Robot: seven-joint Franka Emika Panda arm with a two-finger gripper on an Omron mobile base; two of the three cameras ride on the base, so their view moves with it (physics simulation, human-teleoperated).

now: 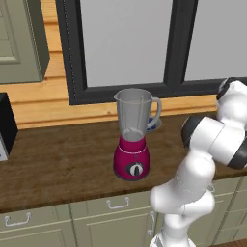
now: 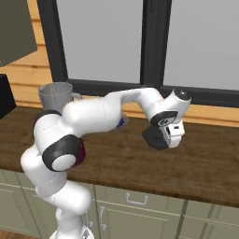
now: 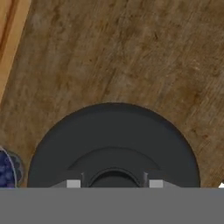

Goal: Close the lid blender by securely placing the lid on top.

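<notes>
No readable text or branding anywhere; the blender's dial has no legible marks.

Blender (image 1: 132,144): magenta base, black dial, grey jar open at the top, standing upright on the wooden counter (image 1: 58,164), roughly mid-depth between the front edge and the back wall. Behind it, near the back edge, a small dish (image 1: 153,124) with something blue.

Lid (image 3: 113,148): black disc, raised centre knob. In the hand view it sits right at the gripper (image 3: 114,183), with the finger tips either side of the knob, counter wood behind it. In the right base view it shows as a dark disc (image 2: 156,138) under the hand, apparently above the counter and well to the right of the blender jar (image 2: 55,97).

Gripper looks fairly wide open, clamped on the lid's knob.

Black appliance (image 1: 6,126) at the counter's left end.
</notes>
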